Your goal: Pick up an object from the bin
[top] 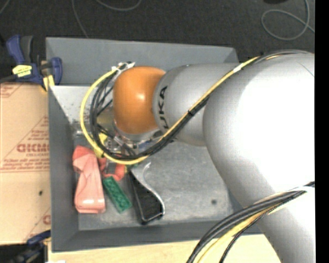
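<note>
Gripper [118, 145]: under the orange cover [134, 100], centre-left of frame; spread or pressed together, I cannot tell.
Likely target: pink lump [88, 182] and red piece [118, 171], just below it, lower left.
Risk: closing there may catch both, or slip off.
Crowding: green brick [116, 194] and black handle [146, 203] packed alongside; bin wall [63, 201] near.

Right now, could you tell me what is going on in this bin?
A robot arm reaches into the grey bin from the right, with its hand low over the left side. Right by it lie a pink rubbery toy, a green brick, a small red piece and a black object. All of them rest on the bin's floor; none is lifted yet.
</note>
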Controlling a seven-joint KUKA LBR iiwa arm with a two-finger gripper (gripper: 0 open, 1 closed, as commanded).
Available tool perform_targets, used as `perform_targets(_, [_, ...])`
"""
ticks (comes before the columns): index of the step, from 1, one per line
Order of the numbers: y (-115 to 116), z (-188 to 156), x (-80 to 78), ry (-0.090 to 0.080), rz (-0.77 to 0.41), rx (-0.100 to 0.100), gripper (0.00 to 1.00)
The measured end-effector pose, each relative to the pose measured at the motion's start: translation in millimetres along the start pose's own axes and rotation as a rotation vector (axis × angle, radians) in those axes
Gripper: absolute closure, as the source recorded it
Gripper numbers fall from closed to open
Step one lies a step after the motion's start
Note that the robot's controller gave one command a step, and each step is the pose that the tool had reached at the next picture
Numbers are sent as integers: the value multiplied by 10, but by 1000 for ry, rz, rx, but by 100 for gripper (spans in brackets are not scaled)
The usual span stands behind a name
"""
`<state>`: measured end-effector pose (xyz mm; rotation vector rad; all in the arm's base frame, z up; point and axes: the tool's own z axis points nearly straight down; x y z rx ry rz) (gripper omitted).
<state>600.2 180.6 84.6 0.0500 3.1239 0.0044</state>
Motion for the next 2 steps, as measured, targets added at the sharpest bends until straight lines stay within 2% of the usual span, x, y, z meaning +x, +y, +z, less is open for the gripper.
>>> perform_targets(1, [-1, 0, 0, 0, 1, 0, 100])
perform_targets(2, [52, -1322, -94, -4, -56, 0, 100])
